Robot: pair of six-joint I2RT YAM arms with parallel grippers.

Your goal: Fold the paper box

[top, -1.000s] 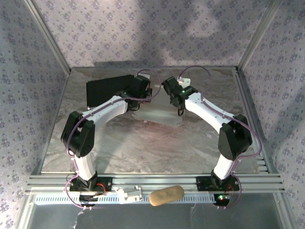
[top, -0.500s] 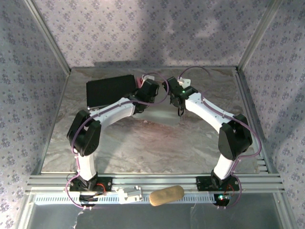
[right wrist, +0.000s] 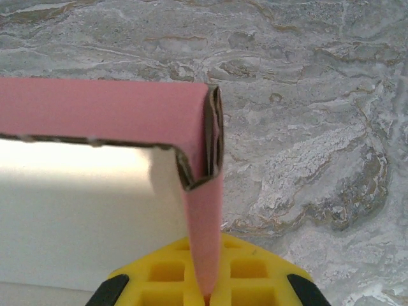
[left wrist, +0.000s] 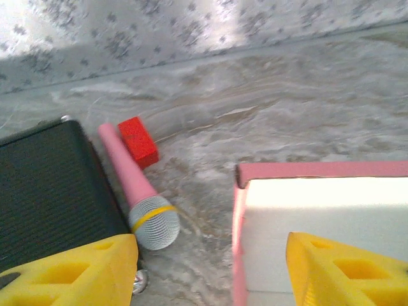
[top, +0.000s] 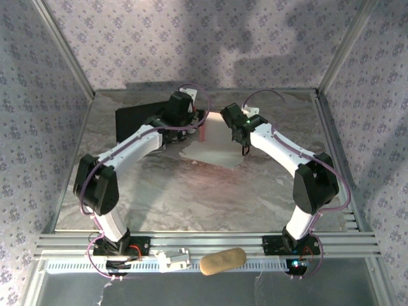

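The paper box [top: 213,145] lies at the table's middle back, pink outside and pale inside, with some walls raised. My right gripper [right wrist: 210,290] is shut on its right pink wall [right wrist: 203,229], just below a folded corner [right wrist: 207,137]. In the top view that gripper [top: 238,136] sits at the box's right edge. My left gripper [left wrist: 213,268] is open, its yellow fingers [left wrist: 83,268] spread wide. The box's left pink wall [left wrist: 239,242] stands between them, and neither finger visibly touches it. From above, the left gripper [top: 192,124] hangs at the box's left side.
A black box [left wrist: 51,191] lies to the left of the paper box, also in the top view [top: 137,121]. Beside it lie a pink microphone [left wrist: 143,204] with a grey mesh head and a small red block [left wrist: 138,141]. Patterned walls enclose the table.
My left gripper has opened and its arm has risen. The box's left wall now stands upright. The right gripper keeps its hold in place.
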